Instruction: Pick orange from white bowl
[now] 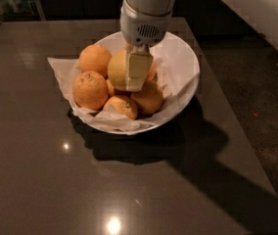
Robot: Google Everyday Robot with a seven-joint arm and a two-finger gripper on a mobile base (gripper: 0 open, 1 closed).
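Gripper (135, 83) at orange (116, 68), glossy dark countertop (46, 180)

Matt cream, plastic-looking gripper (134, 80) low over the wide, glossy white bowl (188, 67), just in front of the large, pale yellowish orange (116, 67) with smooth dull skin. Crinkled matt white paper (60, 70) left of and below the claw. Further left, a deeper-orange round fruit (90, 90), pitted and speckled. Beneath, a dark polished tabletop (51, 180), glossy with light glints. Above the claw, a smooth pale plastic wrist housing (144, 27)
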